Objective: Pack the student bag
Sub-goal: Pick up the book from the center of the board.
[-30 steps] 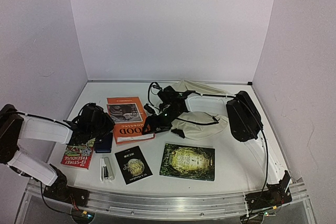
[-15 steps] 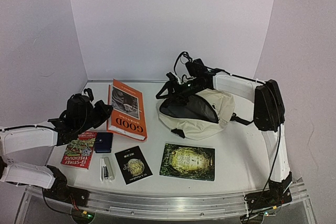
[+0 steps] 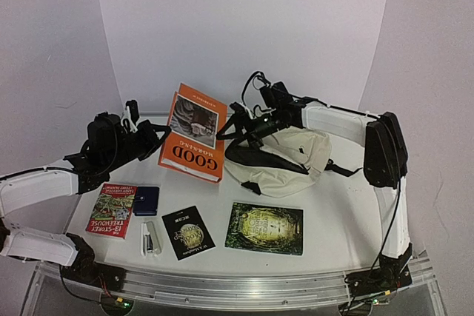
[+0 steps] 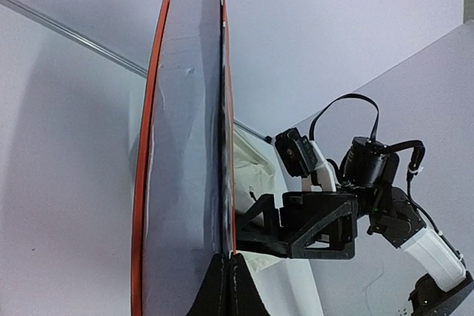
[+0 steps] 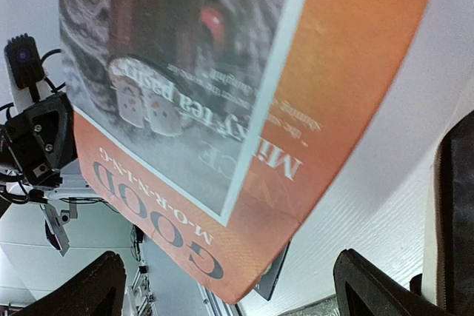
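Note:
The student bag [image 3: 296, 162] is a cream fabric backpack lying right of centre, its dark opening facing left; a strip of it [image 4: 252, 172] shows in the left wrist view. My left gripper [image 3: 158, 140] [image 4: 228, 275] is shut on the left edge of an orange book [image 3: 194, 135] [image 4: 181, 153] titled "GOOD MORNING". The book hangs tilted in the air just left of the bag. My right gripper [image 3: 249, 126] [image 5: 237, 290] hovers open over the bag's opening, its fingers wide apart with nothing between them. The book's cover [image 5: 222, 109] fills its view.
Along the front of the table lie a red paperback [image 3: 111, 209], a small blue case [image 3: 146, 200], a white stapler [image 3: 150, 238], a black booklet [image 3: 187, 232] and a dark green book [image 3: 264, 228]. White walls close in the back and both sides.
My left arm has lifted the orange book off the table and carried it right toward the bag. My right arm rose from beside the book, opened its jaws, and the bag has sagged.

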You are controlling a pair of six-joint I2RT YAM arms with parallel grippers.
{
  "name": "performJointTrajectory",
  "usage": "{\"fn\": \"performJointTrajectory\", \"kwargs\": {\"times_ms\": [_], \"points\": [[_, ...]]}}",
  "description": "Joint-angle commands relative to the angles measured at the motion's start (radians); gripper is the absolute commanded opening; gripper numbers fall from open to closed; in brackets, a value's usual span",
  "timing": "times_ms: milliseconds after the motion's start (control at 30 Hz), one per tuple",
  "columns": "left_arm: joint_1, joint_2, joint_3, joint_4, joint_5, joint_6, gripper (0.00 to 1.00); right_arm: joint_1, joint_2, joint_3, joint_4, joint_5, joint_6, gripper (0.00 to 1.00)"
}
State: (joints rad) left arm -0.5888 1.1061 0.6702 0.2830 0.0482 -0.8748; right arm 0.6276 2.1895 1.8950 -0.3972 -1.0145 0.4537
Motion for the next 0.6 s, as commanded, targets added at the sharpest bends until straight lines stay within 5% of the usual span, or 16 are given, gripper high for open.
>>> {"fn": "performJointTrajectory", "kwargs": {"times_ms": [0,433,567], "points": [[-0.003,-0.010,0.087,0.122,0.091,0.020,0.00,-0.033,-0.080,0.001,0.054,0.018,-0.010,0.98],[-0.003,0.044,0.124,0.230,0.182,-0.050,0.00,-0.057,-0.131,-0.134,0.317,-0.098,0.097,0.98],[-0.002,0.082,0.111,0.308,0.212,-0.104,0.00,-0.056,-0.143,-0.200,0.614,-0.169,0.322,0.96]]}}
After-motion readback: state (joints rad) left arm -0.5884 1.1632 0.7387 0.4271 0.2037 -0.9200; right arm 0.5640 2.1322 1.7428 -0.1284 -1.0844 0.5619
